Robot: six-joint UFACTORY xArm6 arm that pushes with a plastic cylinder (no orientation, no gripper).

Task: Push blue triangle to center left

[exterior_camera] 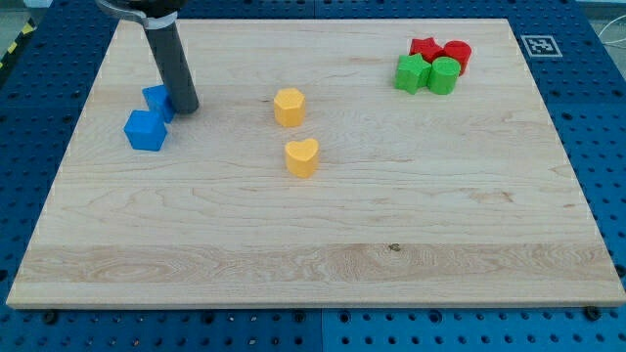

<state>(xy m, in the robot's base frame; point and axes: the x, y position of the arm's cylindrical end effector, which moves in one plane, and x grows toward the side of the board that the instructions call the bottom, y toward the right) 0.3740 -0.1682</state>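
Two blue blocks lie at the view's left. One blue block sits partly behind my rod; its shape is hard to make out. The other is a blue cube-like block just below it, touching or almost touching it. My tip rests on the board right against the right side of the upper blue block. The rod runs up and to the left, out of the view's top.
A yellow hexagon-like block and a yellow heart stand near the middle. At the view's top right a red star, a red cylinder, a green star and a green cylinder cluster together.
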